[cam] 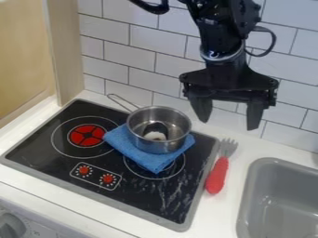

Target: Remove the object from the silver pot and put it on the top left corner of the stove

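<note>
My gripper (228,114) hangs open above the counter behind the stove's right side, up and to the right of the pot, with nothing between its fingers. The silver pot (159,146) stands on a folded blue cloth on the right part of the black stove (142,202), its handle pointing to the upper left. Inside the pot lies a small object (155,135), dark on top and whitish below; its exact shape is unclear. The stove's upper left part has a burner ring with a red centre.
The blue cloth (129,146) spreads out under the pot. A fork with a red handle (216,175) lies on the counter along the stove's right edge. A grey sink (277,200) is at the lower right, and a white tiled wall (142,58) rises behind.
</note>
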Controlling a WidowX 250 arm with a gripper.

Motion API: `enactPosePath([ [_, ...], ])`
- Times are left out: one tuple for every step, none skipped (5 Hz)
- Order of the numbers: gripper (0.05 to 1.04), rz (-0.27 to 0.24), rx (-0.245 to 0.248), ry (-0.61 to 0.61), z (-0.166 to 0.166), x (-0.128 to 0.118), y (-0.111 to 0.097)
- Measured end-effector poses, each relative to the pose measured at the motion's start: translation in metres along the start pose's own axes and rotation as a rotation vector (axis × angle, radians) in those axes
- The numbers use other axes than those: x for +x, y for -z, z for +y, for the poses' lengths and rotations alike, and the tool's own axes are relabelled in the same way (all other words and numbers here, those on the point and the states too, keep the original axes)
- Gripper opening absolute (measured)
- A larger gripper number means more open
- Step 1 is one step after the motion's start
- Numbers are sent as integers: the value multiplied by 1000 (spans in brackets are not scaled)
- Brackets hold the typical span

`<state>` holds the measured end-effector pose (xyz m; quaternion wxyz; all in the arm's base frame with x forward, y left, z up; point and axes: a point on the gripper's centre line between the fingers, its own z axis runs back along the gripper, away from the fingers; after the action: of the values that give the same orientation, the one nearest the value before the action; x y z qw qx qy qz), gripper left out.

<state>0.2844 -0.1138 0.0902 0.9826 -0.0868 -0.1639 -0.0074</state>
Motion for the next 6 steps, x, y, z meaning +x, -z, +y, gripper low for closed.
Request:
enactPosePath([
  [1001,47,16,0,5,-14,9],
  [1001,51,17,-13,11,-13,9],
  [1001,33,28,-83,34,-4,5],
  [1001,22,25,-112,46,0,2],
  [1001,6,4,-155,59,6,0],
  [1001,8,-19,-194,71,8,7],
])
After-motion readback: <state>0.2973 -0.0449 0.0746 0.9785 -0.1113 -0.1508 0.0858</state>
